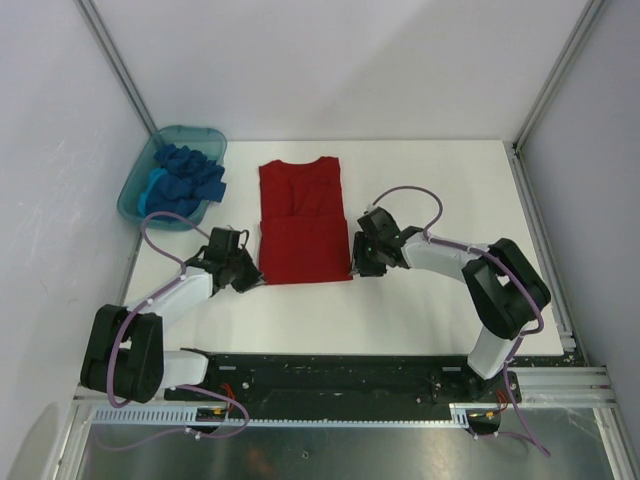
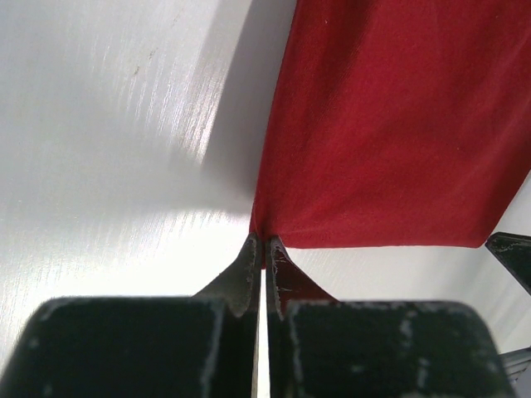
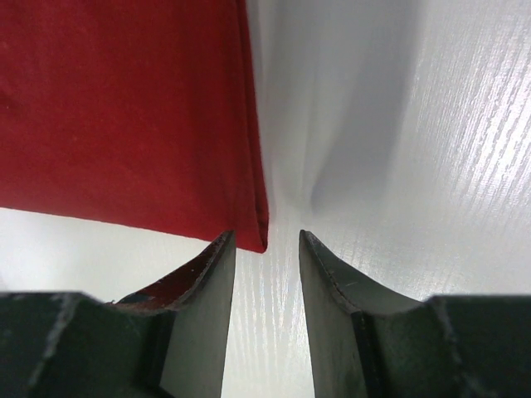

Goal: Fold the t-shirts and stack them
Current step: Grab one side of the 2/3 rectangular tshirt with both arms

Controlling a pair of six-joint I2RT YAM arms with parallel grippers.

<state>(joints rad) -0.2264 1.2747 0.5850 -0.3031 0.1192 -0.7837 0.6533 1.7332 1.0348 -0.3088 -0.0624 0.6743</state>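
Here, the red t-shirt [image 1: 303,215] runs 12-to-6 on the desk [image 1: 420,310]: your left jaws pinch its 7 o'clock corner, right jaws gape unclosed at its 5 o'clock corner.

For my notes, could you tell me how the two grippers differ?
The left gripper is shut; the right gripper is open. The left pinches the red shirt at its near-left corner; the right holds nothing, the near-right corner beside one finger. Both sit at the shirt's near edge.

Robotics lab cell w/ white table [image 1: 430,170], bare walls [image 1: 350,60], alu frame rails [image 1: 117,65], black mounting plate [image 1: 340,368]
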